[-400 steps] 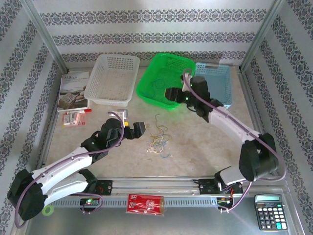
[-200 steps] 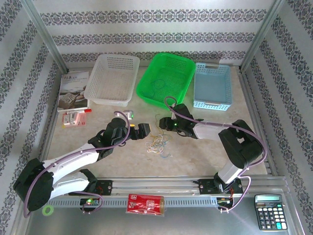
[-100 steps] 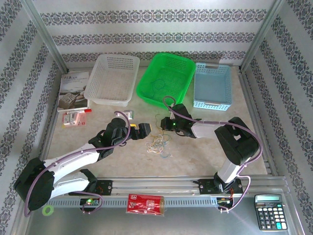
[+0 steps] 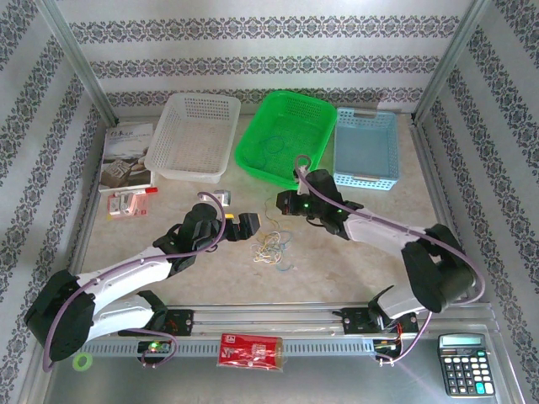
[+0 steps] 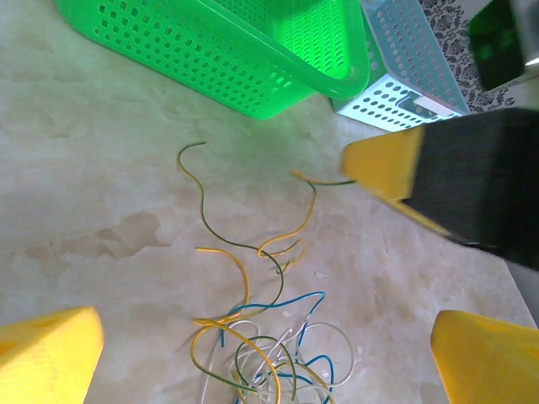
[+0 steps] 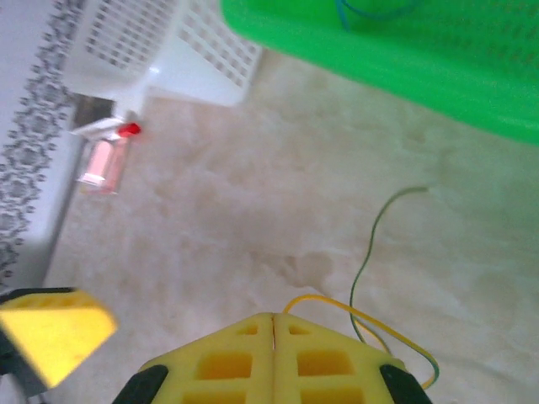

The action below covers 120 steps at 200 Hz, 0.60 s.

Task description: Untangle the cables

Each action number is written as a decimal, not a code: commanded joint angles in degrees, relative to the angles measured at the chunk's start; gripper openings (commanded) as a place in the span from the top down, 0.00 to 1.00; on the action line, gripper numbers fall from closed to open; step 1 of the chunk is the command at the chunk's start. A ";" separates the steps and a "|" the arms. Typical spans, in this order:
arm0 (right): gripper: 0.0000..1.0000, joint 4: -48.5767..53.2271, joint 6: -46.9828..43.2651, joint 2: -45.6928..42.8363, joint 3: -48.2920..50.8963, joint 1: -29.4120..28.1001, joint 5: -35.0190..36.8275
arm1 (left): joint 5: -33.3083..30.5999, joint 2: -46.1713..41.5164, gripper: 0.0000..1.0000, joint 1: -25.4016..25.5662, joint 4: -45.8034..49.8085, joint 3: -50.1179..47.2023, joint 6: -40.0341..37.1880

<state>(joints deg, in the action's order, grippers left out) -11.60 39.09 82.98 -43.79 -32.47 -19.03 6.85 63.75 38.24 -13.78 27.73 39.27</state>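
Note:
The cables (image 4: 271, 247) lie in a small tangle of whitish, yellow, blue and green strands on the table, between the two grippers. In the left wrist view the tangle (image 5: 269, 353) sits between my left gripper's wide-apart yellow fingers (image 5: 50, 353). My left gripper (image 4: 244, 223) is open, just left of the pile. My right gripper (image 4: 282, 203) is shut on a yellow cable (image 6: 362, 320) whose end runs into its closed tip (image 6: 274, 324). A loose green strand (image 6: 370, 244) curves beside it. The right gripper's tip (image 5: 383, 164) shows with that strand leading to it.
A green basket (image 4: 253, 156) holding a few strands stands behind the pile, with a white basket (image 4: 181, 164) to its left and a blue basket (image 4: 366, 178) to its right. A booklet (image 4: 125, 156) and a red-and-white packet (image 4: 130, 202) lie at the left.
My right gripper came down from the green basket to the far side of the pile, then drew back a little with the yellow cable. My left gripper moved slightly toward the pile.

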 commanded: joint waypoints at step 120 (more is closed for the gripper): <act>1.00 4.78 2.40 -12.21 -4.69 -1.51 -4.44 | 6.10 5.63 0.00 -0.25 -12.33 0.73 -13.07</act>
<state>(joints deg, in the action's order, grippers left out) -7.44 40.64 72.42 -46.48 -32.91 -22.22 10.20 66.24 38.24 -22.55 25.85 29.65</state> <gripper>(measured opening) 0.051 0.999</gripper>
